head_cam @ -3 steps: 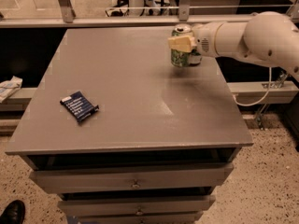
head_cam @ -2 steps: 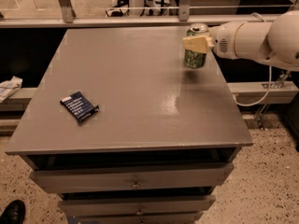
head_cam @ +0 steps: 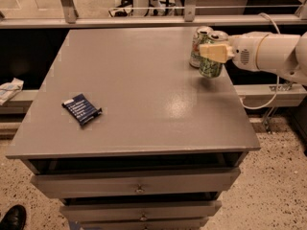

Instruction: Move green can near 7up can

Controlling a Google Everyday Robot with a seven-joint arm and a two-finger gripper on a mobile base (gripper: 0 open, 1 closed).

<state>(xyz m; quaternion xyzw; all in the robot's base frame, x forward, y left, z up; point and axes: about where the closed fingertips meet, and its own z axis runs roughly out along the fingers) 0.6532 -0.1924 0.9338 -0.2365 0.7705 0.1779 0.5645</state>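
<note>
I have a single view, set high in front of the table (head_cam: pixel 144 90) on its drawer side, looking down and forward at a slant. It faces the far edge, where a metal rail (head_cam: pixel 144 20) crosses the top of the frame. It is near enough that the tabletop fills most of the frame, with the drawers (head_cam: pixel 139 186) below. My arm shows at the right edge; my gripper (head_cam: pixel 214 52) sits over the far right corner, clasped on the green can (head_cam: pixel 210 70), just beside the 7up can (head_cam: pixel 197 44)
</note>
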